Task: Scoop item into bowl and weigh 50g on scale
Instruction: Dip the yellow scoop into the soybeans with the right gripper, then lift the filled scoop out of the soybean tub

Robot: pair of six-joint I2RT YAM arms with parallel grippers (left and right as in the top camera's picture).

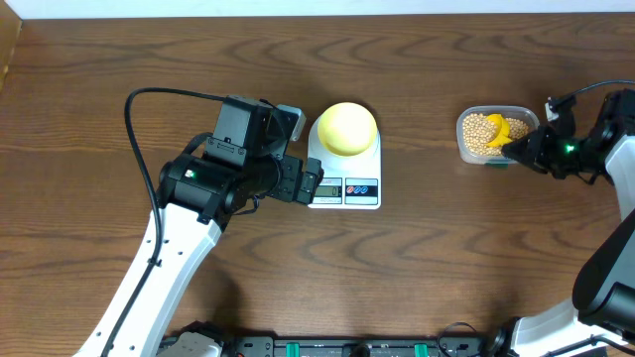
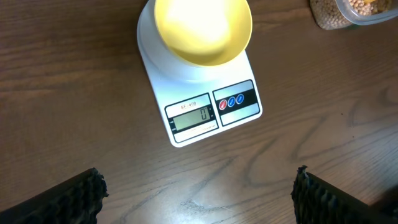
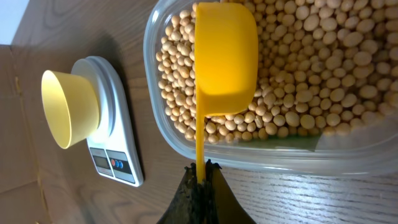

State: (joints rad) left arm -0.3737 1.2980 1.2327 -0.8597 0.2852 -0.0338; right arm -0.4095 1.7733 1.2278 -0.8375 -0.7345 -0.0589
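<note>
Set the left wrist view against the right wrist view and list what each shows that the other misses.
Only the left wrist: the display readable, showing zero, and the left gripper with its fingers wide open. Only the right wrist: the right gripper shut on the yellow scoop by its handle, cup over the beans. Both: the scale, the pale yellow bowl on its platform, the clear tub of beans, the wooden table.
</note>
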